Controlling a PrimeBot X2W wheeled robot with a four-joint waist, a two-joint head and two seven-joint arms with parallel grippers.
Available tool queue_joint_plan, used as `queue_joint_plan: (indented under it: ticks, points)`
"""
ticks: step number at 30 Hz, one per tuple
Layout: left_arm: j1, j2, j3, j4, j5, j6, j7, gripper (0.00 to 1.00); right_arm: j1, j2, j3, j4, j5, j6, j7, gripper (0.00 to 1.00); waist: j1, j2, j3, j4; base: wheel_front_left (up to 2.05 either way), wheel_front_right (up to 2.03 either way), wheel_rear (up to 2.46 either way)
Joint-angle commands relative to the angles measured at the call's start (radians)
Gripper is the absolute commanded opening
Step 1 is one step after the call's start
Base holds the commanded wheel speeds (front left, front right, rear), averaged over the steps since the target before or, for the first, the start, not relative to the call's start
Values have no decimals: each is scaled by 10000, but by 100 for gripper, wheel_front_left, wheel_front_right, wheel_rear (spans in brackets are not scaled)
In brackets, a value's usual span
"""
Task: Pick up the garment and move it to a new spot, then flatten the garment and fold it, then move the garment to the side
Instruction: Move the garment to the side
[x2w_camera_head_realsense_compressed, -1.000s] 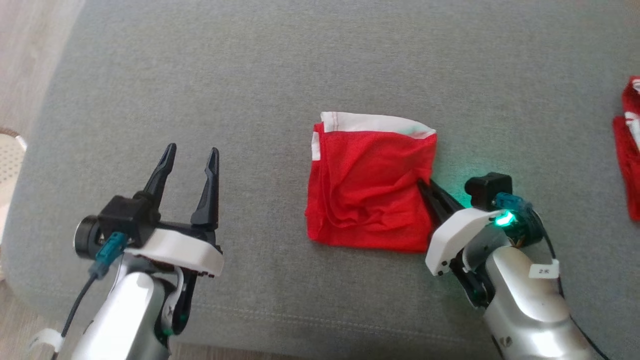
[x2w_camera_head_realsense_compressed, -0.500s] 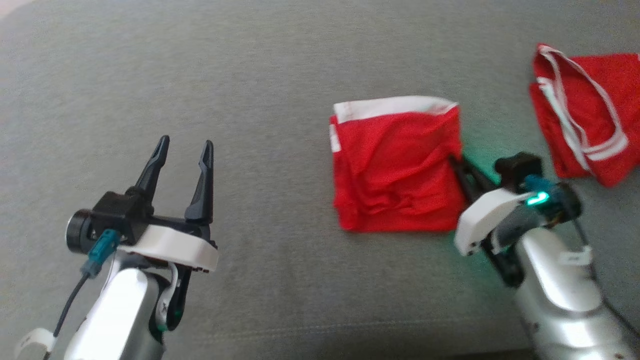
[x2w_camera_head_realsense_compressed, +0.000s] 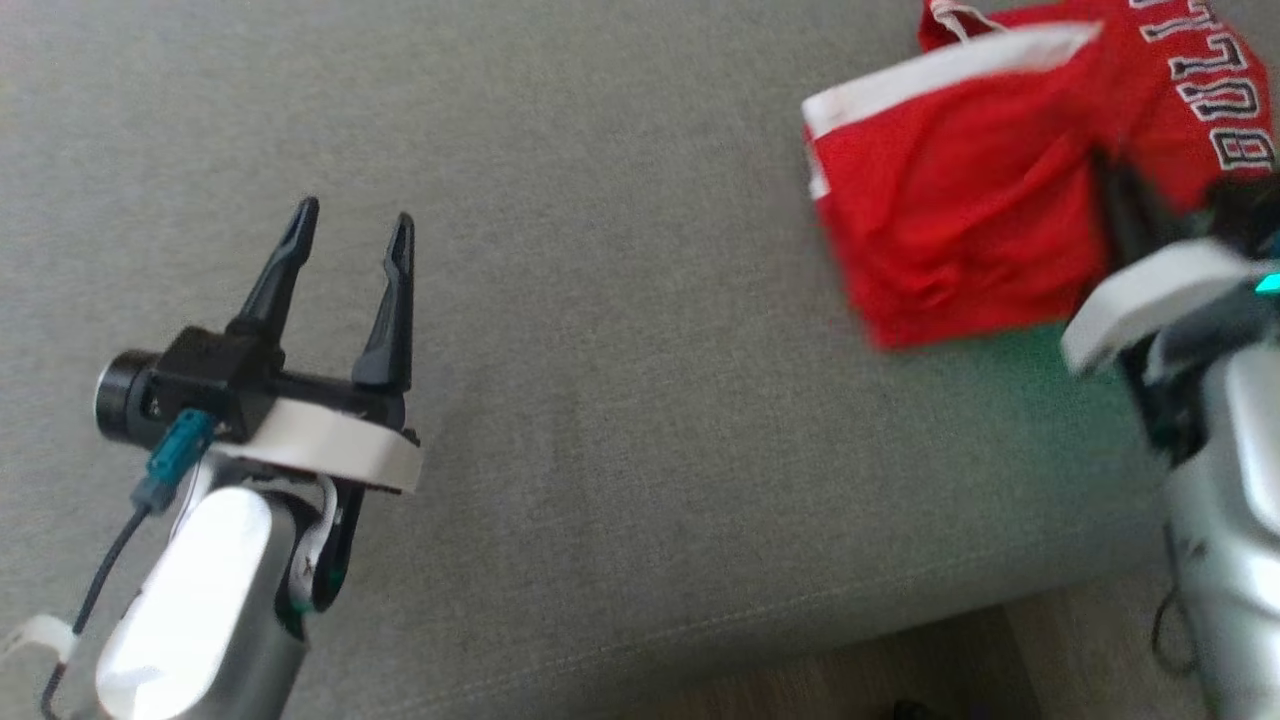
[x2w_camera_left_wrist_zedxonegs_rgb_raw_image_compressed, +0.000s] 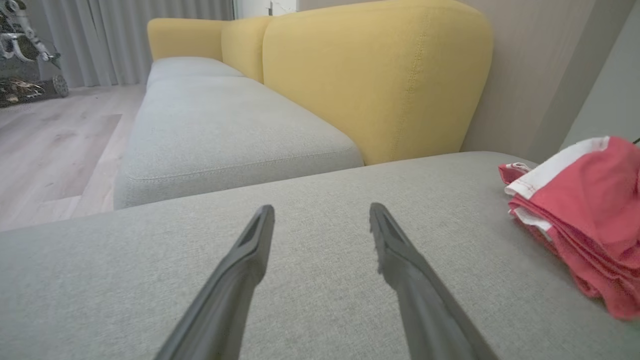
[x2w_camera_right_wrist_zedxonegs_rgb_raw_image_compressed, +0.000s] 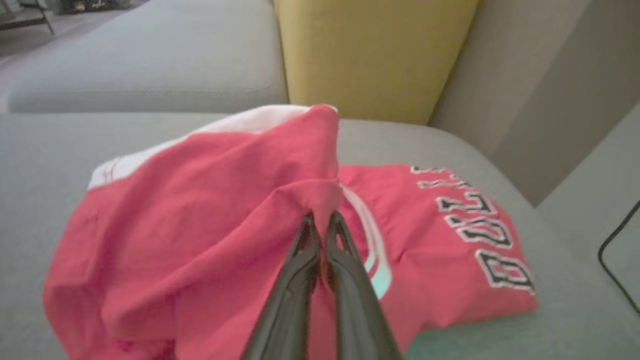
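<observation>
Above the grey cushion (x2w_camera_head_realsense_compressed: 600, 400), the folded red garment (x2w_camera_head_realsense_compressed: 950, 240) now hangs partly over the Bulls jersey (x2w_camera_right_wrist_zedxonegs_rgb_raw_image_compressed: 450, 225) it sat apart from, right gripper (x2w_camera_right_wrist_zedxonegs_rgb_raw_image_compressed: 322, 218) pinching its edge, left gripper (x2w_camera_head_realsense_compressed: 354, 213) spread and empty.

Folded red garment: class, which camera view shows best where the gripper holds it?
The right wrist view: the right gripper is shut on a bunched edge of the folded red garment, close up. The head view shows it blurred, the grip smeared; the left wrist view shows its layered side.
</observation>
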Motion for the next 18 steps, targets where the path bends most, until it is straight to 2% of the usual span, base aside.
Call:
queue_joint_plan:
  ticks: [1,12,18]
  points:
    - [-453,283,377,-368,101,-16,26,100,-537,-215,25,-349,4,-9,-156,0,0,0,285,-178,0,0,0]
    - [-1048,329,108,-461,217,-222,163,100,-2532,-761,-2255,1470,-27,-9,-615,0,0,0,1226,53,0,0,0]
    - [-1218,348,53,-434,238,-249,142,100,-2964,-787,-2945,2095,-109,-9,-729,0,0,0,1624,164,0,0,0]
